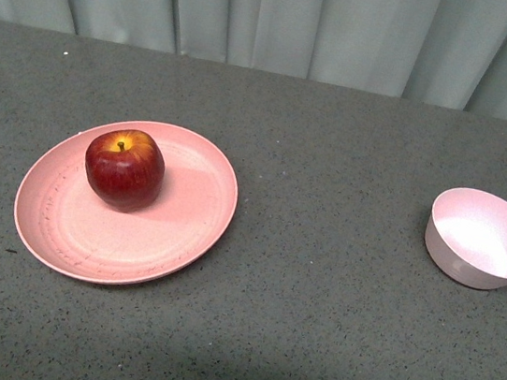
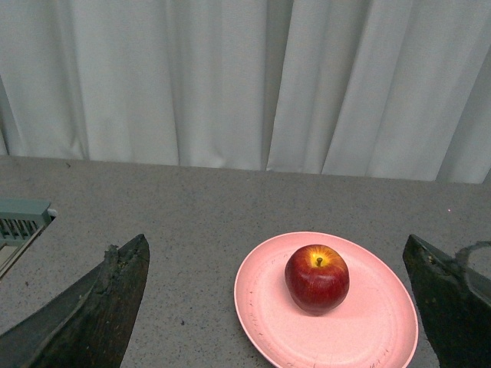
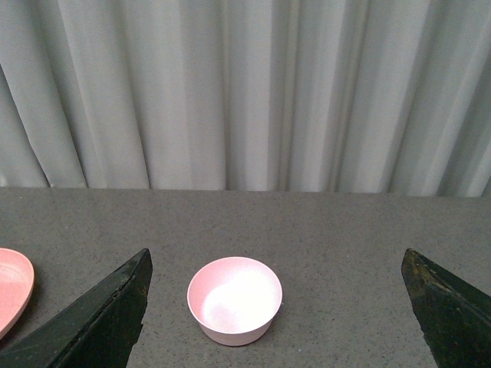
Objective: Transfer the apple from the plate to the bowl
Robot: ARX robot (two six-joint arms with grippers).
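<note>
The dark-red apple (image 1: 124, 168) with a yellow patch round its stem stands upright on the wide salmon-pink plate (image 1: 182, 227), left of the table's middle. The small pale pink bowl (image 1: 485, 239) stands empty at the right. Neither gripper shows in the front view. In the left wrist view the apple (image 2: 317, 277) and plate (image 2: 376, 330) lie ahead of my open left gripper (image 2: 278, 307), jaws wide apart and well short of the fruit. In the right wrist view the bowl (image 3: 235, 300) lies ahead of my open, empty right gripper (image 3: 276, 307).
The grey speckled table (image 1: 309, 330) ends at a pale curtain (image 1: 287, 15) along the back. A grey-green ridged object (image 2: 21, 218) lies at the table's edge in the left wrist view. The plate's rim (image 3: 11, 291) shows in the right wrist view.
</note>
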